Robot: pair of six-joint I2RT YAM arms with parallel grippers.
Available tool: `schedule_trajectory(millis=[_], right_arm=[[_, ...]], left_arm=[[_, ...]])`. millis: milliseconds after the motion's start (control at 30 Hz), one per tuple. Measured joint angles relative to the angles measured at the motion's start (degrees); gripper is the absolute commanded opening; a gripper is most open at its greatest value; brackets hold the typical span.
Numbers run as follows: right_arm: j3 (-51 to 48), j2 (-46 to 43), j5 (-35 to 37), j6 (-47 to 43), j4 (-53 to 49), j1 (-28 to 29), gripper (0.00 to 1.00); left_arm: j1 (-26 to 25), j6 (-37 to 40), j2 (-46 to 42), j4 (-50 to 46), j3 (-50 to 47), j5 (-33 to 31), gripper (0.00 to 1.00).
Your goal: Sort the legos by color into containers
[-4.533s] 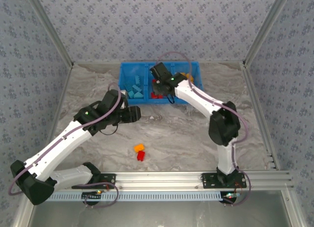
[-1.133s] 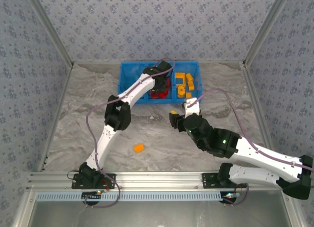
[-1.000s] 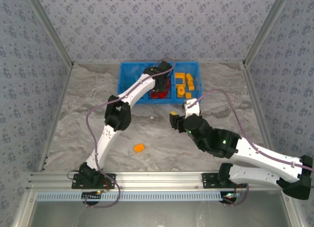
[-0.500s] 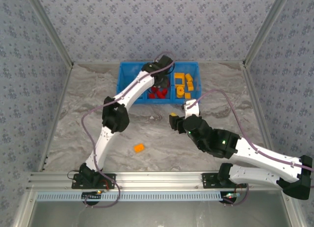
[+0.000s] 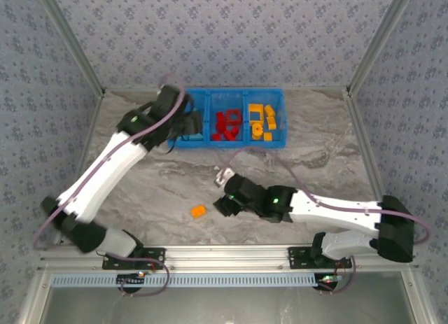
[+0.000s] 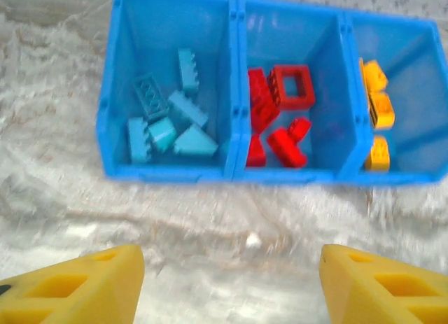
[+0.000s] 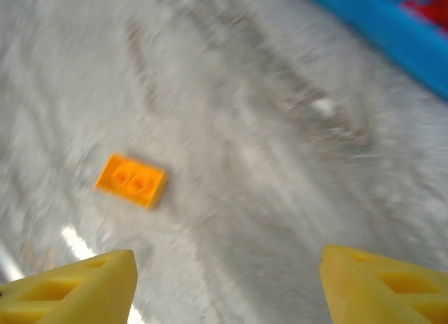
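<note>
The blue bin stands at the back of the table with three compartments. In the left wrist view the bin holds light blue legos on the left, red legos in the middle and yellow-orange legos on the right. My left gripper hovers open and empty at the bin's left end, over the table in front of it. One orange lego lies alone on the table. My right gripper is open just right of it, and the orange lego sits ahead and left of the fingers.
The marble table top is bare around the single brick. Aluminium rails run along the near edge. Patterned walls close off the back and sides. A corner of the bin shows at the top right of the right wrist view.
My left gripper pulled back out of the middle compartment, swung left and opened. My right arm swept down and left from the table's middle toward the lone orange lego.
</note>
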Motion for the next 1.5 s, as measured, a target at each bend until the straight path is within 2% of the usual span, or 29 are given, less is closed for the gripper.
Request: schedule_trajectory(millis=[100,133,167,333,533,633,867,1133,1433,1500], right_arm=[[3.7,6.5,-5.2,-6.3,-2.1,0.2,0.77],[5.1,8.6,-6.3,-8.3,-2.8,0.2,0.84],[6.5,10.6,-7.0,-10.1,-3.3,0.2,1.00],[12.3,20.8,-9.9,-18.8,-5.1,0.1,1.00],[17.0,29.5,-10.5,-24.4,-5.7,-0.8,1.00],[20.0,32.7,-10.5,-26.1,-5.6,-1.8,1.00],[27.4,39.9,-11.8,-27.6,-6.6,-3.5,0.86],[32.8,43.3,-14.6,-26.9,-10.5,-5.8,0.60],[32.4,43.4,-14.8,-23.1,-12.0,-5.7,0.61],[31.6,43.4,-14.5,-22.0,-12.0,-5.4,0.56]], left_arm=[[1.0,-0.2,-12.5,0.0,-12.5,4.8,0.69],[1.2,-0.5,-16.5,-0.3,-16.3,7.0,0.69],[1.2,-0.8,-19.7,-0.3,-19.4,8.9,0.69],[1.2,-4.6,-35.6,-2.7,-32.0,17.9,0.70],[1.2,-8.3,-47.1,-9.6,-33.9,20.5,0.70],[1.2,-9.4,-49.2,-12.3,-34.0,20.5,0.70],[1.2,-10.5,-48.9,-13.0,-34.2,20.6,0.70],[1.2,-10.5,-48.3,-13.0,-34.2,20.6,0.69],[1.2,-10.6,-49.6,-13.9,-34.6,20.5,0.69],[1.2,-10.6,-49.8,-13.9,-35.1,20.6,0.69]])
